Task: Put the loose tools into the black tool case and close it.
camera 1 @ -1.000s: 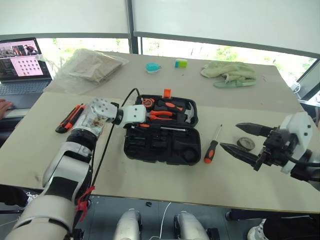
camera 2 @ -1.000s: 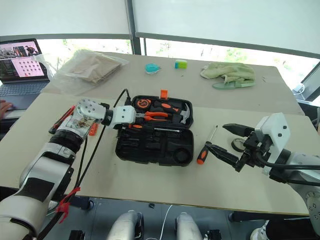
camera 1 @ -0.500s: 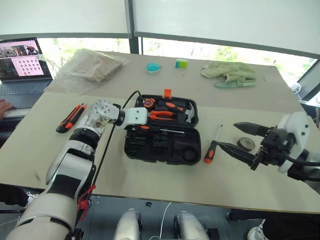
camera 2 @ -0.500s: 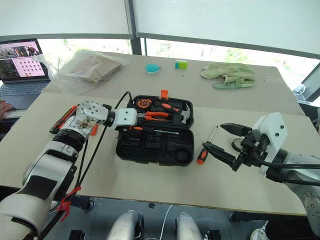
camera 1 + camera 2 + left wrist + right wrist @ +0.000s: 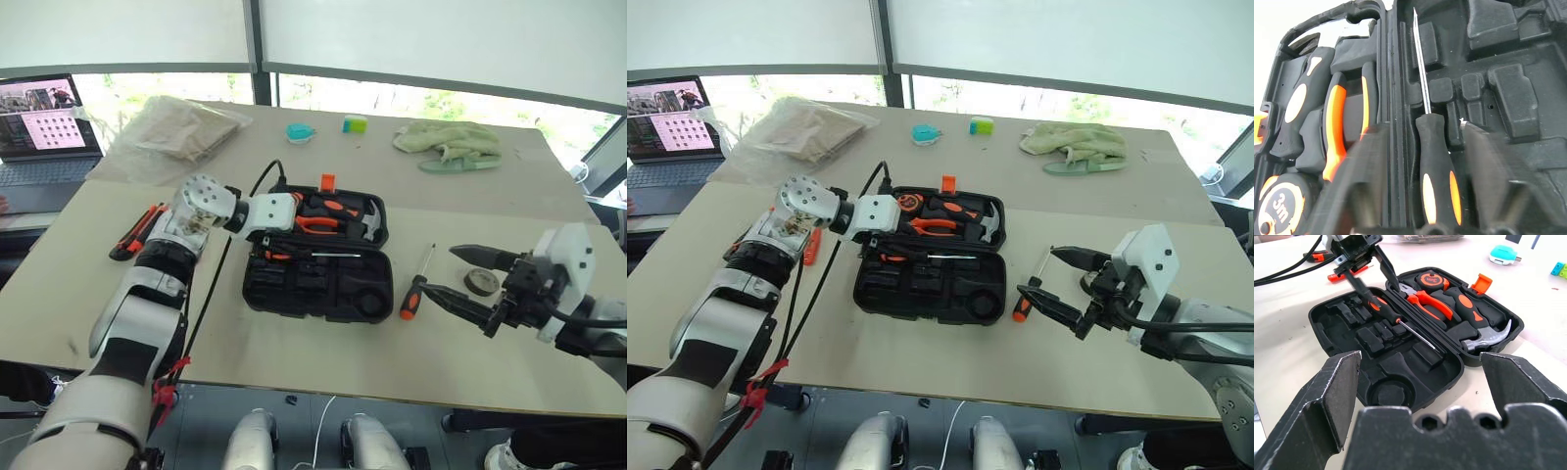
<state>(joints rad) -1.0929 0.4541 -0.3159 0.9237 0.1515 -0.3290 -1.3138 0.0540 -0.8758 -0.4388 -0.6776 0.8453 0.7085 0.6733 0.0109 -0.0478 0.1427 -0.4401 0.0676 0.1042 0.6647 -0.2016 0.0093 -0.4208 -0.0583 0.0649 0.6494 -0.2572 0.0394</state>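
The black tool case [image 5: 323,294] lies open in the middle of the table. An orange-and-black screwdriver [image 5: 1436,171] lies in its near half along the hinge. My left gripper [image 5: 1422,127] hovers over that handle, open, with a finger [image 5: 1366,166] on each side and gaps showing. A second screwdriver [image 5: 415,290] lies on the table right of the case, and a dark tape roll [image 5: 479,281] lies beyond it. My right gripper [image 5: 439,272] is open and empty, its tips just right of that screwdriver. The utility knife [image 5: 137,230] lies left of my left arm.
Pliers, a hammer and a tape measure sit in the case's far half [image 5: 1459,308]. A clear bag [image 5: 181,127], a laptop [image 5: 44,127], a green cloth [image 5: 451,145] and two small coloured items stand at the back. My left arm's black cable [image 5: 211,284] hangs by the case.
The left gripper's fingers opened wider, then narrowed again over the screwdriver, which has stayed in the case. A person's hand at the left edge has drawn back. The right arm has drifted slightly left.
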